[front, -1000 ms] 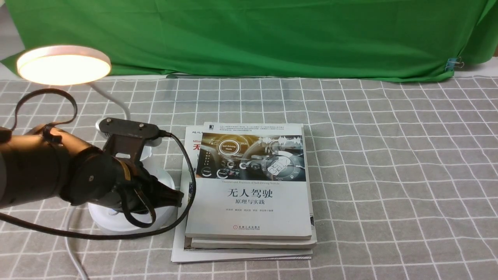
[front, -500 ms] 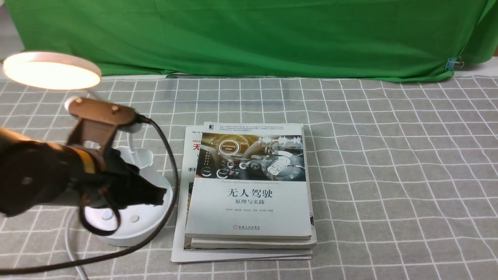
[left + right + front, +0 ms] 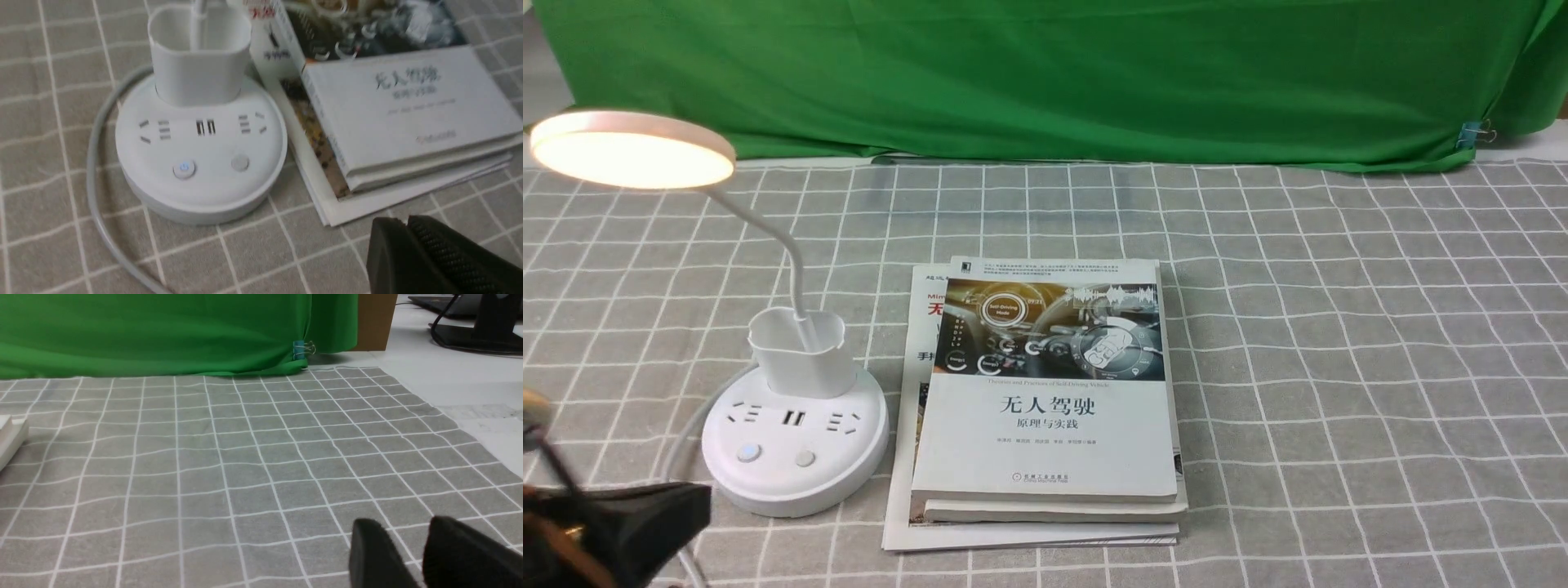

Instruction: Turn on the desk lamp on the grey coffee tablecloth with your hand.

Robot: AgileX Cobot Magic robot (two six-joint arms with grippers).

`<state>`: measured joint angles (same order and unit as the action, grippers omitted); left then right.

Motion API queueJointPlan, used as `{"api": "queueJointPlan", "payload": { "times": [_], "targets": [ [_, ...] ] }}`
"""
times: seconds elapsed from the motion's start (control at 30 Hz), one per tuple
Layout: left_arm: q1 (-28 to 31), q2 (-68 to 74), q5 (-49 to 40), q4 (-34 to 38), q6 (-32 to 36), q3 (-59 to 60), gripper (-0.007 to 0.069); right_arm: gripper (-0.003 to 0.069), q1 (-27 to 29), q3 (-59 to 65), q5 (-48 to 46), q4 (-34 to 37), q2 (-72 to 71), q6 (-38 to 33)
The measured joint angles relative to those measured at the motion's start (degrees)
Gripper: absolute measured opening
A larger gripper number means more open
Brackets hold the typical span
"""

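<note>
Half a second ago the left gripper hung over the lamp's round foot. Now it has pulled back into the lower left corner of the front view, and the whole foot shows. The desk lamp stands at the left of that view on the grey coffee tablecloth, and it is on. Its flat round head glows warm in the upper left, in the same spot as before. A thin neck bends down from the head into a small cup at the back of the foot. Two buttons sit on the near side of the foot. In the left wrist view, the button further from the books shows a small blue light. A grey cord curls out from the foot on its left. Just beside the foot on the right lies a stack of books.

In the left wrist view the left gripper's dark fingers are pressed together, near the corner of the books. The right gripper shows only in its own wrist view, low over the cloth, with its fingers a little apart. A green cloth hangs along the top of the front view, with a small clip at its right end
</note>
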<state>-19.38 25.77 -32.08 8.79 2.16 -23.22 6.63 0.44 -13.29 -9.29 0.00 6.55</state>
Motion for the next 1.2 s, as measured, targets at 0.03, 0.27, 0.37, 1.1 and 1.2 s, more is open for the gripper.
{"api": "queueJointPlan", "payload": {
  "times": [0.03,0.27,0.37,1.1,1.2],
  "targets": [
    [0.0,-3.5,0.3,-1.1,0.0,0.4,0.0019,0.0245,0.0,0.0,0.0,0.0,0.0,0.0],
    [0.0,-21.3,2.9,-4.2,0.0,0.8,0.0019,0.0245,0.0,0.0,0.0,0.0,0.0,0.0],
    [0.0,-24.9,3.2,-4.2,0.0,0.8,0.0019,0.0245,0.0,0.0,0.0,0.0,0.0,0.0],
    [5.4,-26.0,15.6,-6.3,12.7,7.9,0.0019,0.0245,0.0,0.0,0.0,0.0,0.0,0.0],
    [10.0,-26.0,19.9,-7.9,13.9,12.7,0.0019,0.0245,0.0,0.0,0.0,0.0,0.0,0.0]
  ]
}}
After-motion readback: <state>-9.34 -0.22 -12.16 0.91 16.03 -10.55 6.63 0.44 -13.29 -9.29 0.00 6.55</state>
